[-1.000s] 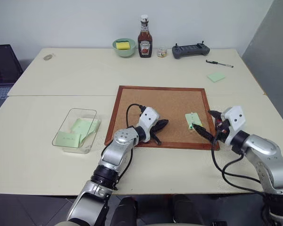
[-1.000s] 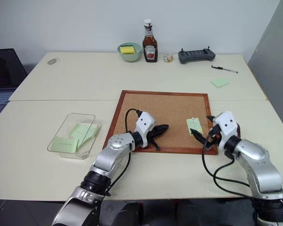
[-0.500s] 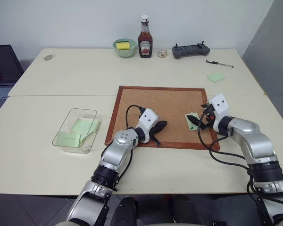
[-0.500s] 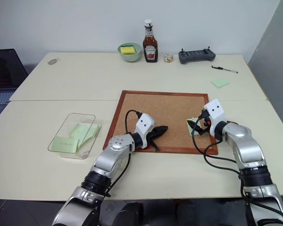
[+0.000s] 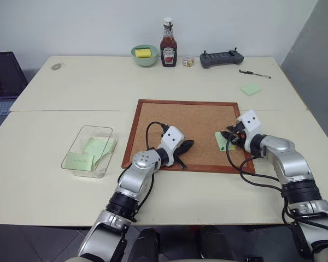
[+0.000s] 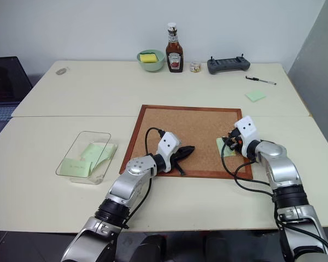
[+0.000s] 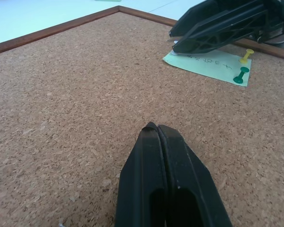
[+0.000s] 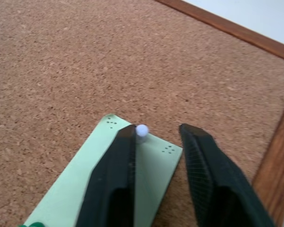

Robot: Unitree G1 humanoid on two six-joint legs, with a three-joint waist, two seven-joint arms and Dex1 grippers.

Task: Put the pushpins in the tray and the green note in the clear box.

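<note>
My right gripper [image 8: 157, 132] has its jaws a bit apart over the far end of the green note [image 8: 85, 189], a white pushpin [image 8: 142, 130] touching the tip of one finger, while my left gripper [image 7: 156, 130] is pinched fully closed with nothing in it, low over the cork board [image 5: 169, 117]. In the head view the note [image 5: 223, 142] lies flat right of centre near the board's right frame, long axis running roughly near-to-far, with a green pushpin [image 7: 240, 75] and a yellow pushpin [image 7: 246, 55] at its nearer end. The clear box [image 5: 87, 151] sits at the left on the table [image 5: 71, 87], off the board, with pale green slips inside.
</note>
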